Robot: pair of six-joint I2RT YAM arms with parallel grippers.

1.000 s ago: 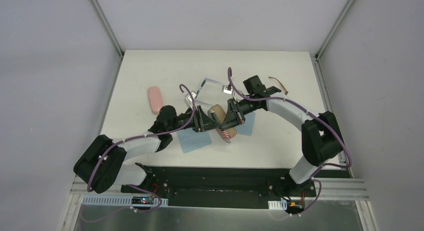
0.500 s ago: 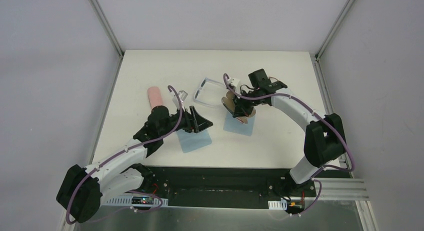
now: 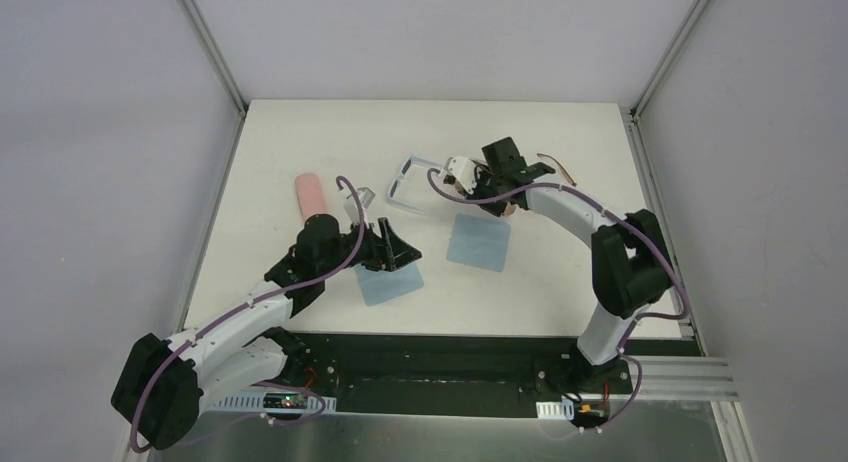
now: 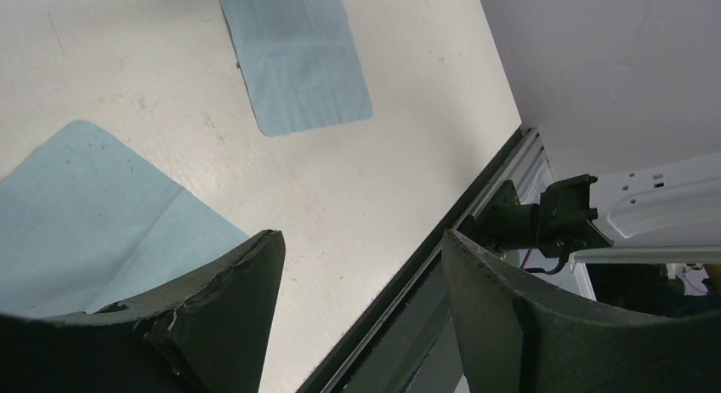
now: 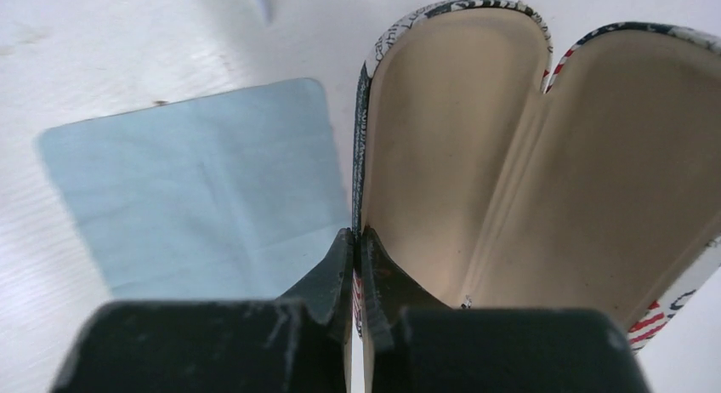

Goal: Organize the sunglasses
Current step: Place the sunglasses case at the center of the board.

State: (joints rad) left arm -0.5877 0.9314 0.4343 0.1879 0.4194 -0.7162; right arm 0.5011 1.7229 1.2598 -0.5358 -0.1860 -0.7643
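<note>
The pale translucent-framed sunglasses seem light and brittle; take the bridge. Left fingers gape empty; right fingers pinch the black-and-white lettered case.

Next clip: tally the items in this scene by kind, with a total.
Sunglasses: 2 (pale frame, brown frame)
Cases: 2 (pink case; patterned case, open, pinched by the right end effector)
Blue cloths: 2 (left cloth, right cloth)
Total: 6
</note>
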